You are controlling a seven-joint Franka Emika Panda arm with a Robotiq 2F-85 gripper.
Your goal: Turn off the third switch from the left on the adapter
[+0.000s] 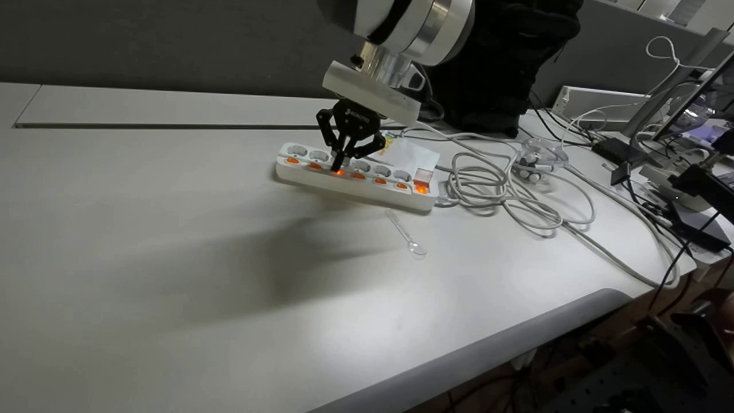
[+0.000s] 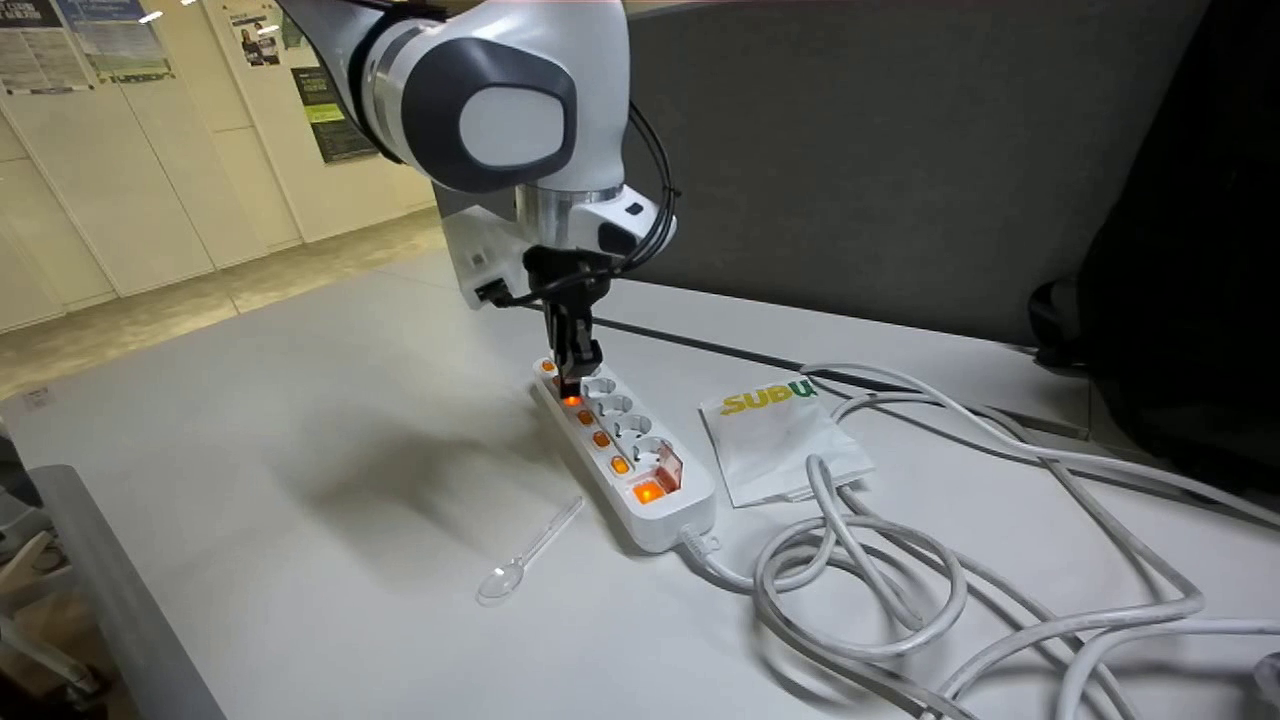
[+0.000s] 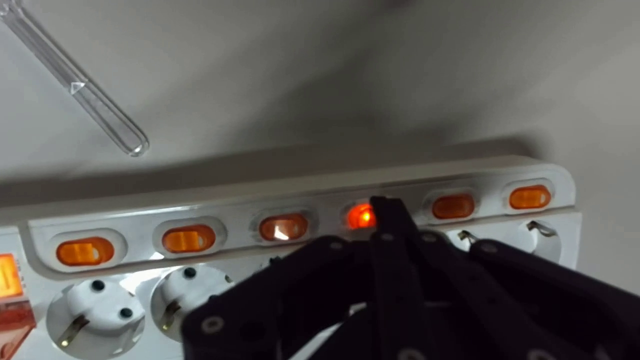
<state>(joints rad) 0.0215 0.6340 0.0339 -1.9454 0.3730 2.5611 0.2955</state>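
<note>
Glowing orange oval switch: third from left on the white plastic adapter in an exterior view. In an exterior view, your black gripper, fingers pressed together, stands over it. Wrist view: fingertips mask its right edge; push down until the glow dies.

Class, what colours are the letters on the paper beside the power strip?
The letters are yellow and green, clearest in an exterior view.

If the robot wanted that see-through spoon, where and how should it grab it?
Probably the middle of the handle, straight down from above, pinching across its narrow width. The spoon lies flat on the table, with its handle's end toward the power strip, so the middle should leave more room.
</note>
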